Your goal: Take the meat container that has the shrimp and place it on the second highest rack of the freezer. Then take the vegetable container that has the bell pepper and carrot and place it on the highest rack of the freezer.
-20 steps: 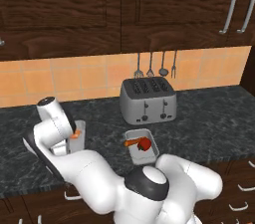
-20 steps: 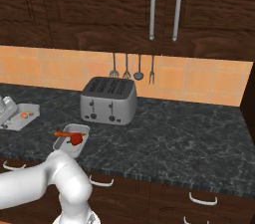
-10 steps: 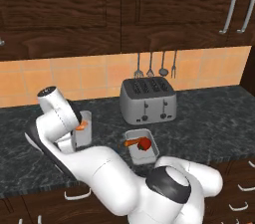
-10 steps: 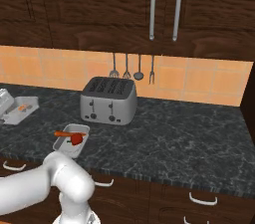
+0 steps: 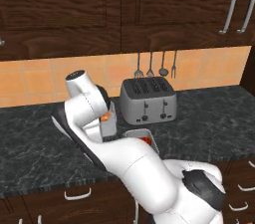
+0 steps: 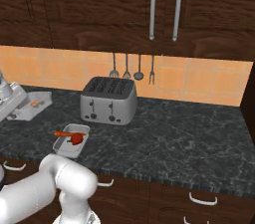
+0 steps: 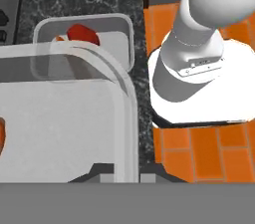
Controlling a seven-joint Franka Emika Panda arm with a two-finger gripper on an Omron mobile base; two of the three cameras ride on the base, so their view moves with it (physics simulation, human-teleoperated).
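Left base view: at centre left the arm lifts the shrimp tray [image 5: 108, 121] tilted above the worktop [image 5: 209, 118].

Right base view: at centre left the vegetable tray [image 6: 70, 140] sits before the toaster [image 6: 109, 100].

Hand view: fingers [image 7: 124, 174] clamped on the shrimp tray's rim.

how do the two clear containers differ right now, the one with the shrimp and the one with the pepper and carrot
The shrimp container is off the counter, tilted, clamped at its rim by the shut gripper; the vegetable container sits flat on the counter in front of the toaster. The first holds one tiny orange shrimp; the second a red bell pepper and a carrot. Both are clear, shallow trays.
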